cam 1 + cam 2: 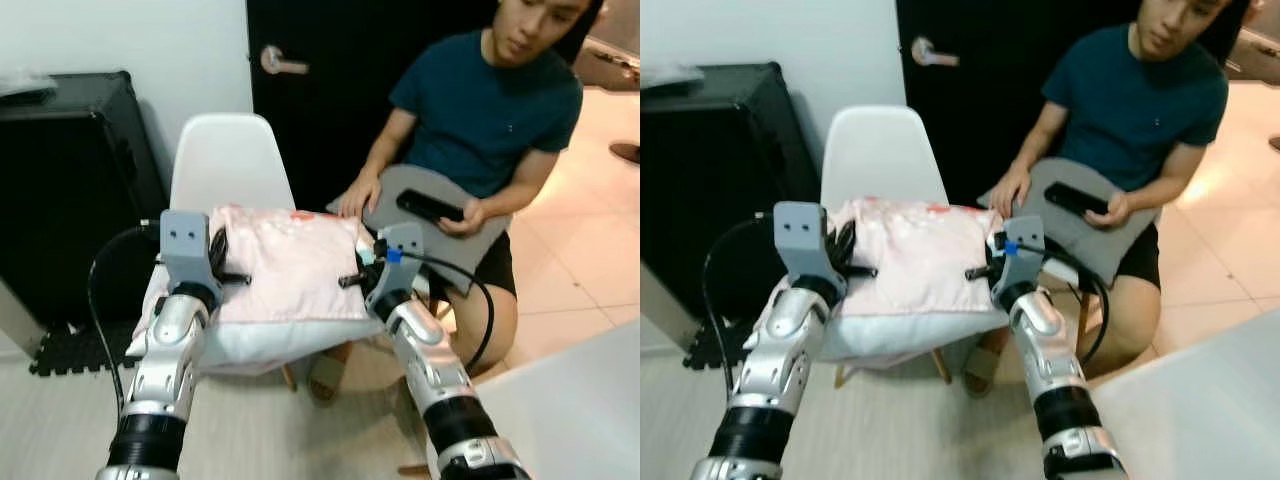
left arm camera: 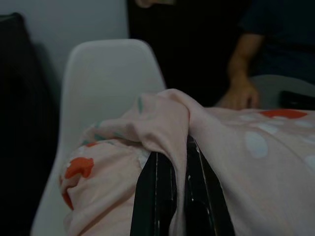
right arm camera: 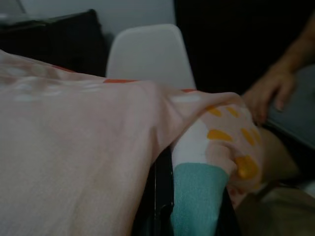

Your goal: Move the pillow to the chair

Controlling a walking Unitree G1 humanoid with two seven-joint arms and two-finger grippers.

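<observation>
both claws have the pillow (image 1: 285, 275) between them, and it sits over the seat of the white chair (image 1: 228, 160), so you're at the picking-up step. on your left, the left gripper (image 1: 232, 277) has its fingers pressed together on a fold of the pink cover at the pillow's left edge. keep it level with the other side as you lift. on your right, the right gripper (image 1: 350, 280) is likewise pinching cloth at the right edge. a seated person's hand (image 1: 357, 196) rests just beside that corner, so lift gently.
</observation>
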